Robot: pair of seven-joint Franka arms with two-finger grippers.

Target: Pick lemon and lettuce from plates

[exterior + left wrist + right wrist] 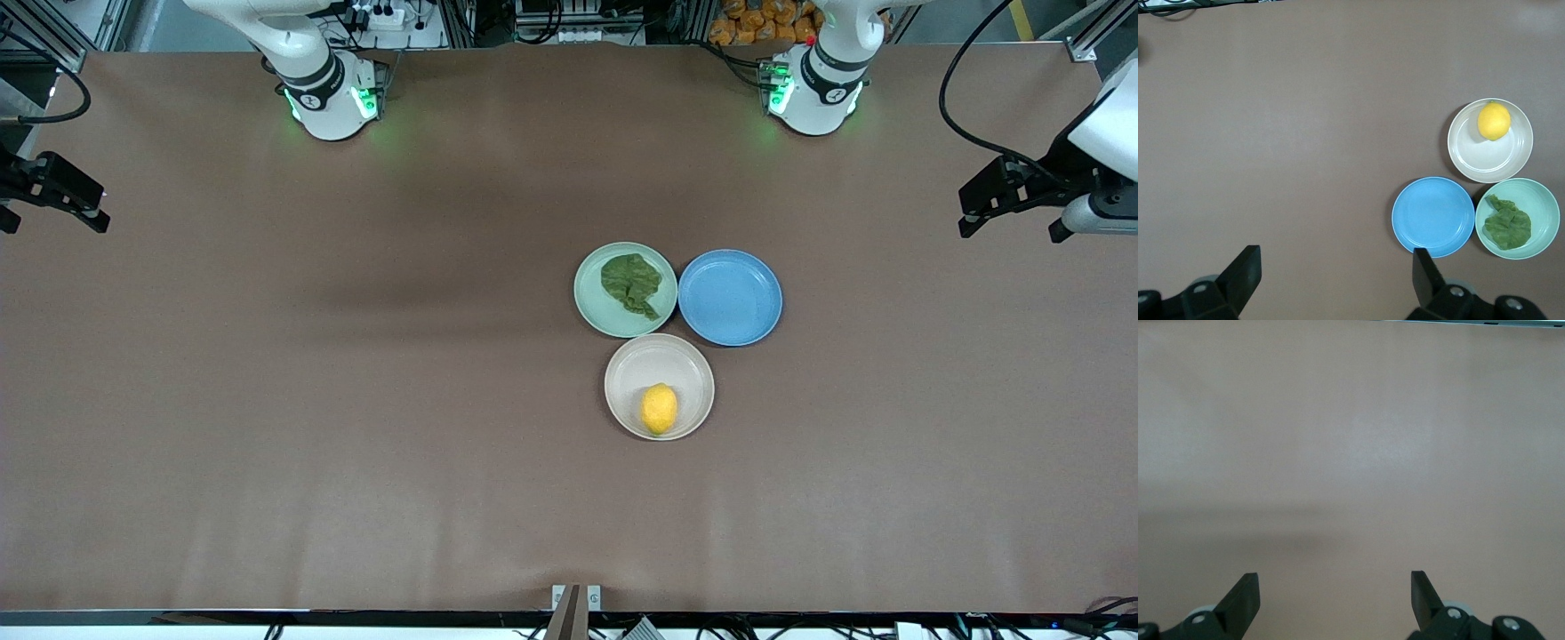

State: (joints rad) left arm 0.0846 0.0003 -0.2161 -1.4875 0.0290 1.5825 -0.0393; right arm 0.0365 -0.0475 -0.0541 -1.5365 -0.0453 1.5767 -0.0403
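The lemon (659,408) lies on the beige-white plate (659,360), the plate nearest the front camera. The lettuce (633,284) lies on the mint green plate (589,298), just farther from the camera. The left wrist view shows the lemon (1494,121), the beige-white plate (1488,162), the lettuce (1507,227) and the mint green plate (1543,200). My left gripper (1009,213) (1336,257) is open and empty, high over the left arm's end of the table. My right gripper (53,206) (1335,581) is open and empty, high over the right arm's end, with only bare table under it.
An empty blue plate (730,297) (1433,217) touches the mint green plate on the side toward the left arm's end. The three plates sit close together in a cluster. Brown table cover (311,400) spreads all round them.
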